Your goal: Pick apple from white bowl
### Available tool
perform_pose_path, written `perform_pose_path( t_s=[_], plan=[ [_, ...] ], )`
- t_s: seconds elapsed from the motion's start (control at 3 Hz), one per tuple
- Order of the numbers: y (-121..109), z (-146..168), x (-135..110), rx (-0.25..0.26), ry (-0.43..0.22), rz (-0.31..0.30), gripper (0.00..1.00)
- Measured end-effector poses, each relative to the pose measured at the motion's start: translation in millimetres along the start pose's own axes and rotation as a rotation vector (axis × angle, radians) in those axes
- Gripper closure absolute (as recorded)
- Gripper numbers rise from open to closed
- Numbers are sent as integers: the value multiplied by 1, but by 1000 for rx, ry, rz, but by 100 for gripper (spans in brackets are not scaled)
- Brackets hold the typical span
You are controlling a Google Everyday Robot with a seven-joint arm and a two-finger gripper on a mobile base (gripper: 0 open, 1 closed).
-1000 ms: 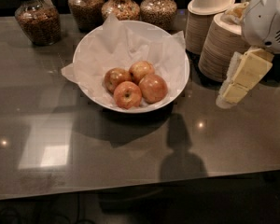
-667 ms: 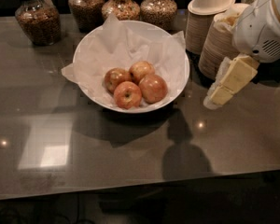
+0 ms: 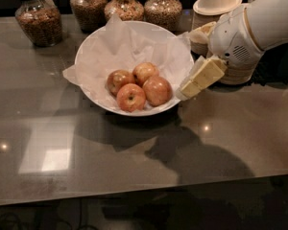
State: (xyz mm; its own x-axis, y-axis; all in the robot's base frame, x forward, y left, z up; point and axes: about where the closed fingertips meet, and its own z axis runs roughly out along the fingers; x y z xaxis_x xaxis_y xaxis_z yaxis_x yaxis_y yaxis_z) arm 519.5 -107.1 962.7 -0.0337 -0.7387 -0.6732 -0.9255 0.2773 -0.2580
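The white bowl [image 3: 93, 47], lined with crinkled white paper, stands on the dark glossy table at centre back. Several apples lie in it. The apple [image 3: 157, 90] is the largest, reddish-orange, at the right of the cluster. A smaller apple with a dark stem pit [image 3: 131, 97] lies in front, a darker one [image 3: 117, 80] at the left and another [image 3: 145, 72] behind. My gripper [image 3: 189, 86], cream-coloured on a white arm, hangs at the bowl's right rim, just right of the apple and tilted down to the left. It holds nothing that I can see.
Several glass jars of grains [image 3: 38, 18] [image 3: 89, 6] [image 3: 164, 6] line the back edge. Stacks of beige disposable bowls with a white lid [image 3: 216, 4] stand at back right, behind my arm. The table's front edge [image 3: 134, 195] runs across the bottom.
My gripper has moved left from beside the stacked bowls to the white bowl's right rim. The apples and bowl have not moved.
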Motion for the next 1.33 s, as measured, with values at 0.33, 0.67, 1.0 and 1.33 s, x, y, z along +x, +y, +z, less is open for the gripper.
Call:
perform_pose_path(
  t_s=[0.33, 0.67, 1.0, 1.33],
  plan=[
    [-3, 16, -4, -24, -47, 21, 29],
    [-5, 26, -5, -39, -64, 32, 52],
    [-6, 35, -6, -57, -62, 33, 62],
    [-5, 44, -3, -75, -44, 31, 43]
  ],
)
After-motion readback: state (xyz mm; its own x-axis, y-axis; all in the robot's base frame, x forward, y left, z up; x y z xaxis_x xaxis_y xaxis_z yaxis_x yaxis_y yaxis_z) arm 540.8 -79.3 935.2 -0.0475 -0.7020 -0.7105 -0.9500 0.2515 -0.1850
